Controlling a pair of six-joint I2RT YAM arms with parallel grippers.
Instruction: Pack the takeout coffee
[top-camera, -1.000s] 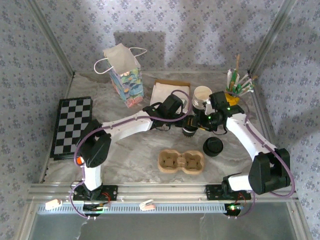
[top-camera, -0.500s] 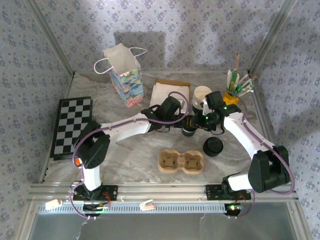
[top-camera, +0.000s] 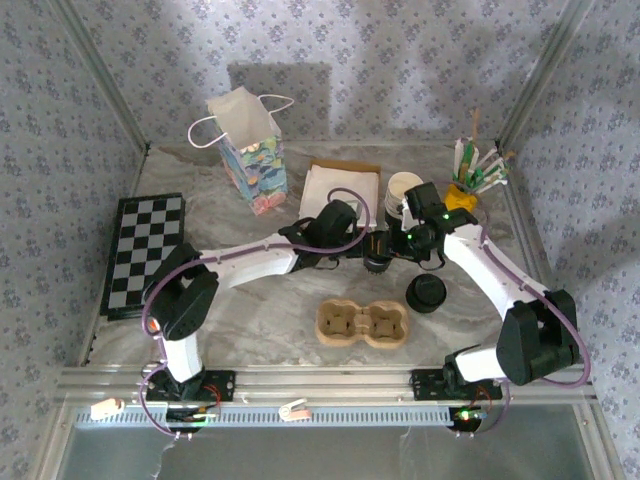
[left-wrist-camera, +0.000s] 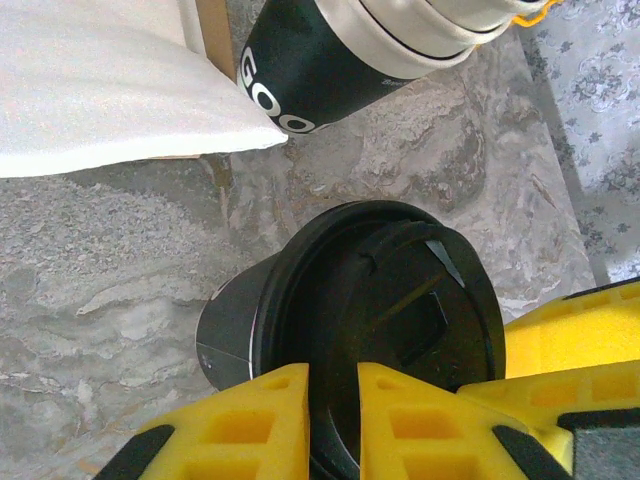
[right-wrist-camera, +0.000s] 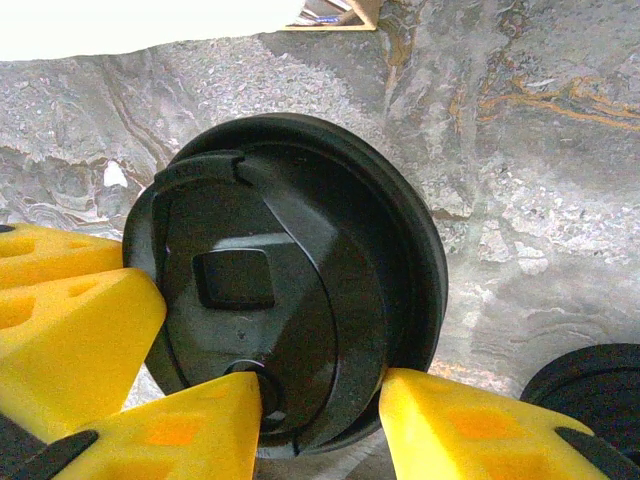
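The takeout coffee (left-wrist-camera: 370, 310) looks like it stands on the table (top-camera: 260, 300). It is behind the brown tray (top-camera: 320, 322) and just in front of the stack of cups (top-camera: 403, 190). The low black lid piece (top-camera: 426, 293) is near it on the right. Both arms meet over the cup. The left arm (top-camera: 250, 262) has its jaws almost together, and its yellow fingers (left-wrist-camera: 250, 425) are at the edge of the black lid but not yet closed on it. The right arm (top-camera: 485, 265) has its jaws part way apart, with one finger (right-wrist-camera: 200, 430) on top of the lid and one outside the rim. They look like they touch it, but we cannot tell if they squeeze. We think the step now is to get a good hold, so the cup can go up and over to the tray. A pinch on the lid alone could pull the lid off, or tip the cup and spill it. So we would want one arm to hold and the other to let go and back away, so they do not tug against each other. Then we would lift slowly, straight up, and keep the cup upright. We would stay away from the low black lid piece and set the cup down into one hollow of the tray.
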